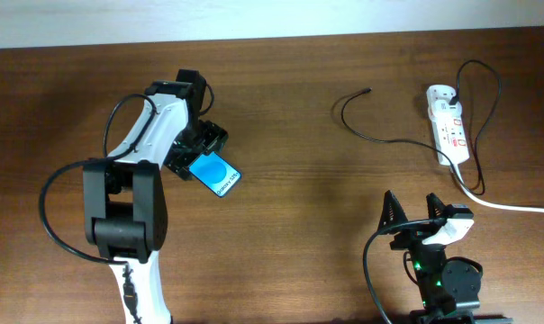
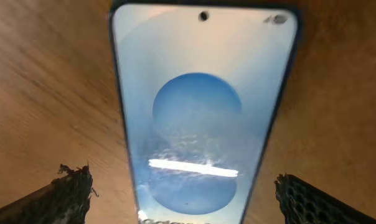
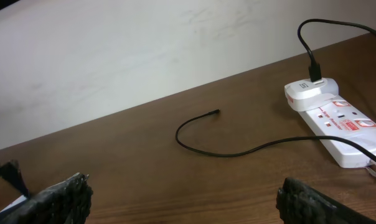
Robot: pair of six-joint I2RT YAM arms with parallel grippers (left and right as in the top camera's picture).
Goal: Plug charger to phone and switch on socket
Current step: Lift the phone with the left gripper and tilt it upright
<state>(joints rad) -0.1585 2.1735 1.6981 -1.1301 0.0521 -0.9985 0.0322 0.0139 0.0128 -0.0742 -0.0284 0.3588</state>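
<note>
Your left gripper (image 1: 200, 151) is hovering with its fingers spread wide. The slim black-edged smartphone with the bright blue screen (image 2: 200, 118) is lying between them, touching neither. Your right gripper (image 1: 412, 214) is gaping too, holding nothing. Ahead of it, the thin black charger cable (image 3: 238, 152) is curling across the brown tabletop (image 1: 299, 225) toward the white power strip (image 3: 340, 127), ahead to its right.

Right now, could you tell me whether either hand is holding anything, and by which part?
Nothing is held. The left hand is open, its fingers clear of the slim black-edged blue-screened phone; the right hand is open and empty.
</note>
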